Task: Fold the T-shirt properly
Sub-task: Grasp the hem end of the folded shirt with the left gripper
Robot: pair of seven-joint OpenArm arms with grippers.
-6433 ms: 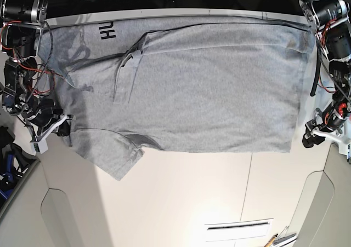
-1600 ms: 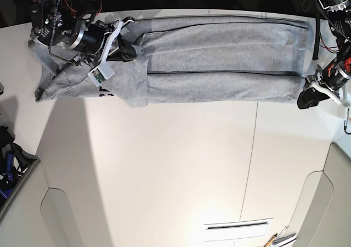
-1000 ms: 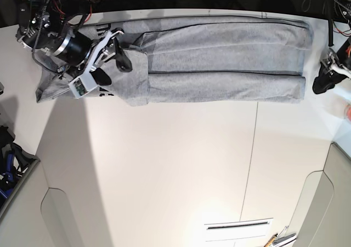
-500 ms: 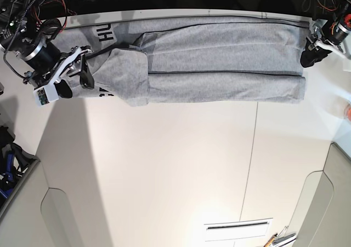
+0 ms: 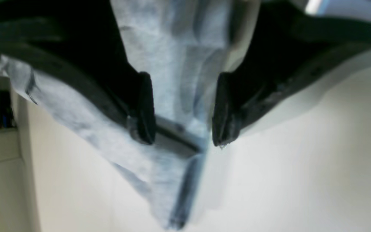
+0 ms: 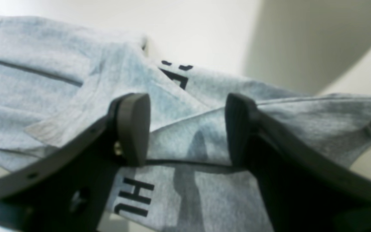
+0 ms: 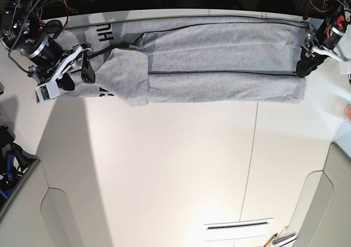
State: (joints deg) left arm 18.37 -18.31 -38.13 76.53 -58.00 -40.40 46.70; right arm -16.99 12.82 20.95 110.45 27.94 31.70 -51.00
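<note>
The T-shirt (image 7: 219, 61) lies flat on the white worktop (image 7: 175, 165), folded lengthwise into a long grey band along the worktop's far edge in the base view. A dark fold line runs along the band. Black block lettering shows at the band's left end in that view, near the folded-in sleeve.

The right claw (image 7: 74, 77) is at the band's left end in the base view. Its fingers are spread wide and hold nothing. In the right wrist view the right claw (image 6: 185, 129) straddles a raised fold of the T-shirt (image 6: 60, 90), with lettering visible both beyond the fingertips and beneath them. Whether the pads touch the cloth cannot be told.

The left claw (image 7: 305, 65) is at the band's opposite end in the base view, over the corner of the hem. In the left wrist view the left claw (image 5: 182, 116) is spread, with the layered corner of the T-shirt (image 5: 179, 48) lying between and below its fingers. The view is blurred; contact with the cloth cannot be told.
</note>
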